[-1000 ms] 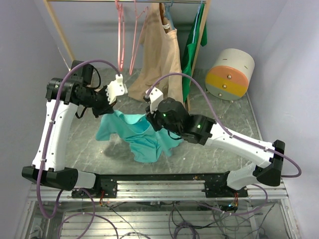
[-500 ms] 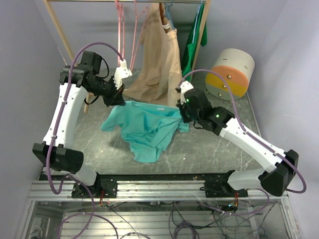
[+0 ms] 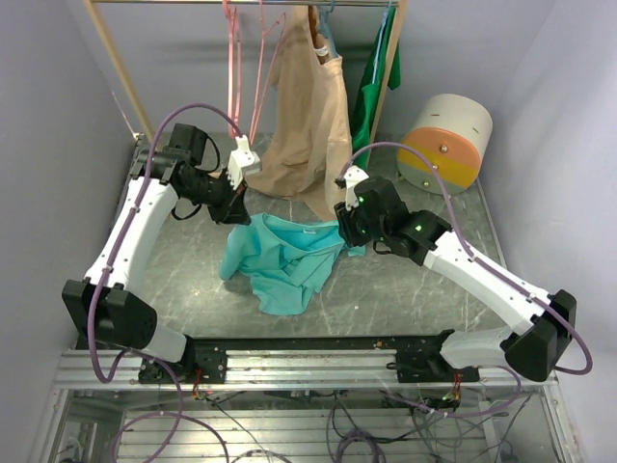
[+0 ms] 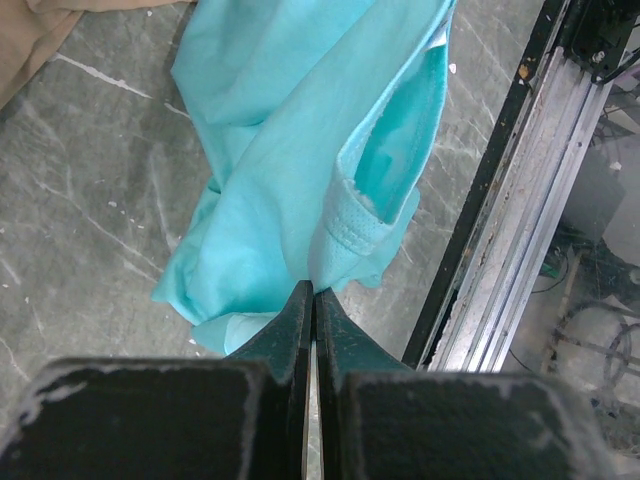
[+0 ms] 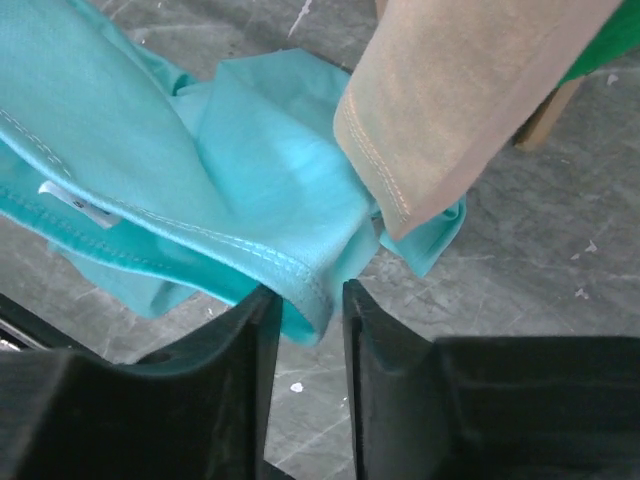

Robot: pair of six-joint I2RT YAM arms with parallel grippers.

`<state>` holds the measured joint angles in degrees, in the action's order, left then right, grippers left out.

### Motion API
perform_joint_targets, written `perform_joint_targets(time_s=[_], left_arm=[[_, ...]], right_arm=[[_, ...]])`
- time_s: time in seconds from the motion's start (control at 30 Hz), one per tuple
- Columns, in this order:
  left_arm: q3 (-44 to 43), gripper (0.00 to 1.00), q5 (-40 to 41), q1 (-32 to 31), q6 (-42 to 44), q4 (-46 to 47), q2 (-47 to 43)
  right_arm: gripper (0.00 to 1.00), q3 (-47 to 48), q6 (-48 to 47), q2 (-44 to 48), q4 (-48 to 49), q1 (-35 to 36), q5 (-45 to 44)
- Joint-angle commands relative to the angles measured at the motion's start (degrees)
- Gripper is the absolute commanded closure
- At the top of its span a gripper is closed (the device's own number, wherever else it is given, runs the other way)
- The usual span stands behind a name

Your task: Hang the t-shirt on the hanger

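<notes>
The teal t-shirt (image 3: 284,260) hangs slack between my two grippers, its lower part bunched on the grey floor. My left gripper (image 3: 236,209) is at the shirt's upper left corner. In the left wrist view the jaws (image 4: 313,290) are pressed together with the shirt's (image 4: 290,150) edge at their tips. My right gripper (image 3: 339,230) is at the shirt's upper right end. In the right wrist view its jaws (image 5: 305,290) stand slightly apart around the stitched hem (image 5: 300,275), with a gap beside the right finger. Two pink hangers (image 3: 234,68) hang on the rail, well above the shirt.
A beige garment (image 3: 313,125) on a blue hanger (image 3: 328,39) hangs right behind the right gripper, and its hem overlaps the shirt (image 5: 470,90). A dark green garment (image 3: 381,68) hangs beside it. A cream, yellow and orange drum (image 3: 445,143) stands at the right. The rail frame (image 3: 386,342) runs along the near edge.
The arms first lifted and spread the shirt, stretching it out. Since then the left gripper has dropped and come inward, so the shirt has gone slack and sunk lower.
</notes>
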<state>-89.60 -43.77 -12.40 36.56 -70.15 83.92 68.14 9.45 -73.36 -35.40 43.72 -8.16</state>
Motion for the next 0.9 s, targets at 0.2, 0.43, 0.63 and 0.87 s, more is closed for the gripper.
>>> perform_joint_targets(time_s=[0.2, 0.43, 0.63, 0.87], left_arm=[[-0.9, 0.92, -1.1, -1.1, -1.3, 1.4, 1.2], [0.8, 0.92, -1.0, -1.1, -1.3, 1.7, 0.4], [3.5, 0.92, -0.7, -1.1, -1.4, 3.0, -1.7], [8.7, 0.92, 0.3, -1.1, -2.1, 4.7, -6.4]], right_arm=[[0.49, 6.7, 0.9, 2.2, 1.3, -0.1, 3.9], [0.45, 16.9, 2.6, 1.9, 2.9, -0.1, 3.5], [0.43, 26.2, 2.2, -4.8, 14.3, -0.1, -1.1], [0.42, 37.9, 1.7, -19.1, 27.4, 0.0, -3.8]])
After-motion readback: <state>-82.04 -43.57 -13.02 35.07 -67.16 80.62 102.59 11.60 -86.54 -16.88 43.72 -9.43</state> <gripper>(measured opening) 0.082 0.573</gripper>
